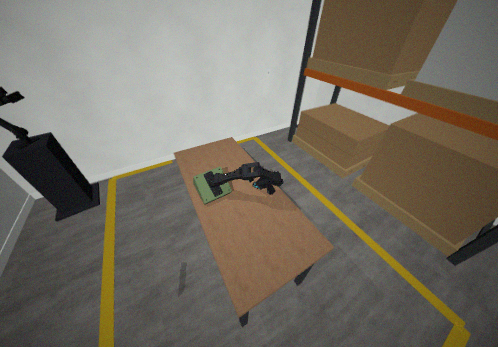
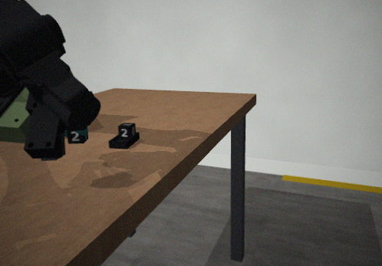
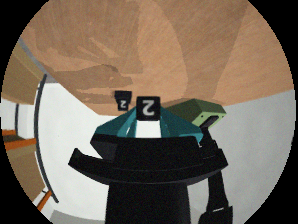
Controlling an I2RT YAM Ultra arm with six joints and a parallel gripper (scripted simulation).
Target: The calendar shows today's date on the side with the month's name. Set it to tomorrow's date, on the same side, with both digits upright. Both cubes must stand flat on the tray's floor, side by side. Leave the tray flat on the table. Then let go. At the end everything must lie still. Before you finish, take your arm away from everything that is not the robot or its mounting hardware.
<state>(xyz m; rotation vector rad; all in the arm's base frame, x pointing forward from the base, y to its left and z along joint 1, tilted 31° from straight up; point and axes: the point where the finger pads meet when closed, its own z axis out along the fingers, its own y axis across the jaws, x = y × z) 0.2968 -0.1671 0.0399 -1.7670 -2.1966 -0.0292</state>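
Observation:
A small black tray (image 2: pixel 116 145) (image 3: pixel 119 93) is on the table. A black cube with a white 2 (image 2: pixel 124 133) (image 3: pixel 123 104) stands in it, its digit upright in the exterior view. The rest of the tray's inside is too small to make out. My gripper (image 2: pixel 77 131) (image 3: pixel 148 109) is shut on a second black cube (image 2: pixel 76 137) (image 3: pixel 148 107), held between the teal fingertips. That cube also shows a white 2, nearly upright in the exterior view and upside down in the wrist view. It is left of the tray in the exterior view, apart from it.
The arm's green base (image 1: pixel 205 193) (image 2: pixel 13 121) (image 3: pixel 200 107) stands on the wooden table (image 1: pixel 240 243) (image 2: pixel 172 110). In the exterior view the table's long edge runs past the tray on the right. The shelf of cartons (image 1: pixel 380 173) and a black pedestal (image 1: pixel 50 173) stand away from the table.

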